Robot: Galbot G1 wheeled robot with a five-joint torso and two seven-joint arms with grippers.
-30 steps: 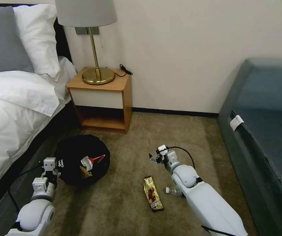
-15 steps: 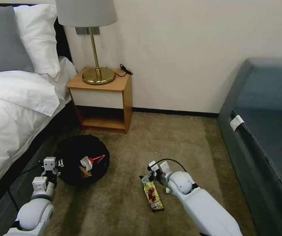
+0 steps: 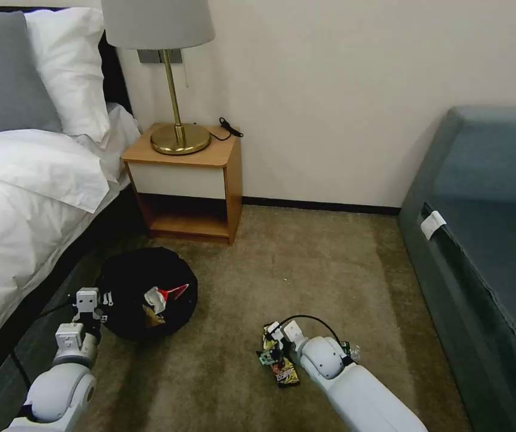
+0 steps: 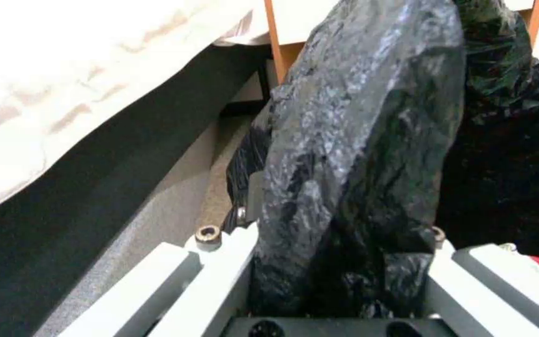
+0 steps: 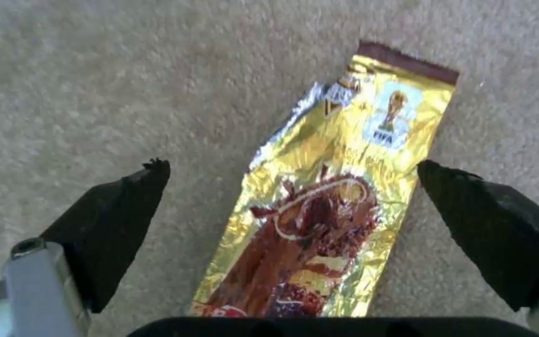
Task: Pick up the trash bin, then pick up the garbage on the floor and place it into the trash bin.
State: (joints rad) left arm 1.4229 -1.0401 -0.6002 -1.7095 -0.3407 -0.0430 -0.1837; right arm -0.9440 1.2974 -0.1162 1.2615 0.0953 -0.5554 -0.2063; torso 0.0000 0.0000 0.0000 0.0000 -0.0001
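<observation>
The trash bin (image 3: 127, 282), lined with a crinkly black bag (image 4: 357, 140), stands on the carpet beside the bed. My left gripper (image 3: 87, 298) is shut on its left rim, with the bag pinched between the fingers (image 4: 220, 252). A red-and-white carton (image 3: 163, 295) and brown paper (image 3: 152, 315) lie inside the bin. The yellow-brown snack wrapper (image 3: 286, 373) lies flat on the carpet. My right gripper (image 3: 270, 350) hangs open just above the wrapper (image 5: 325, 206), one black pad (image 5: 120, 206) on each side of it. A clear bottle (image 3: 352, 351) peeks out behind my right arm.
The bed (image 3: 24, 198) runs along the left. A wooden nightstand (image 3: 189, 174) with a brass lamp (image 3: 177, 135) stands against the wall behind the bin. A grey-blue sofa (image 3: 492, 240) fills the right side. Open carpet (image 3: 306, 264) lies between them.
My right gripper has come down and back from open carpet to sit over the snack wrapper. The bin and my left gripper have shifted slightly to the left.
</observation>
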